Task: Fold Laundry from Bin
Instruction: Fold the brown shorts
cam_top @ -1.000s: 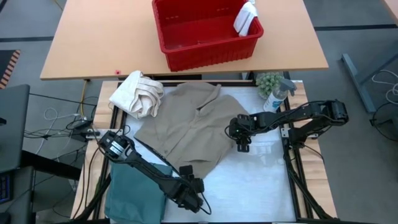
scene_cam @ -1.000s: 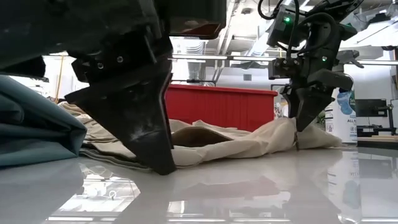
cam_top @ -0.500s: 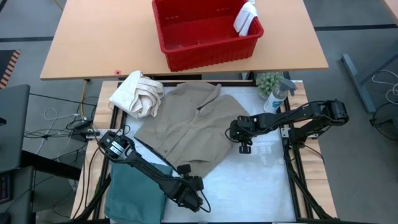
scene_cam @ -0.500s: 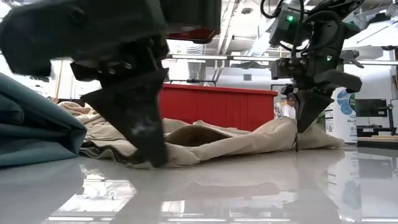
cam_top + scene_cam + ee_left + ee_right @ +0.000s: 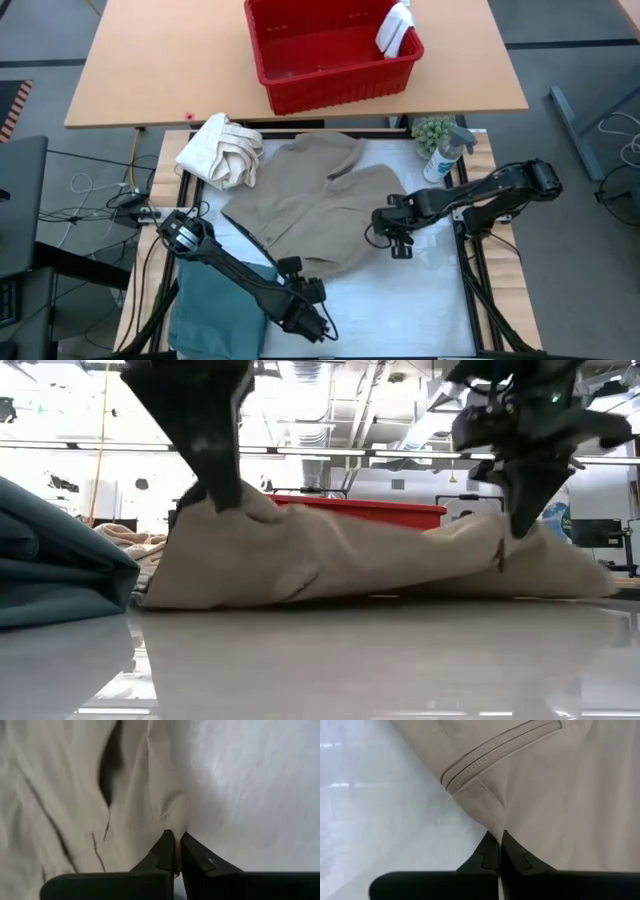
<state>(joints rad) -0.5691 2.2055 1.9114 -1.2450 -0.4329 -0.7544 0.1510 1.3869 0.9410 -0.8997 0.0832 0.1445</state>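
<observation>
Tan khaki trousers (image 5: 310,205) lie spread across our glossy white worktable (image 5: 420,300), and we see both grippers pinching their near hem and holding it up off the surface. The left gripper (image 5: 297,268) has its fingers pressed together on the cloth at one corner; the right gripper (image 5: 385,222) is clamped the same way beside a stitched pocket seam (image 5: 495,750). A folded teal-green garment (image 5: 215,305) sits at the table's left front, a cream bundled cloth (image 5: 220,150) at the far left. Beyond, on a wooden table (image 5: 130,70), stands the red slotted plastic basket (image 5: 330,50), a small white cloth (image 5: 395,28) on its rim. Ceiling lights fill the room behind.
</observation>
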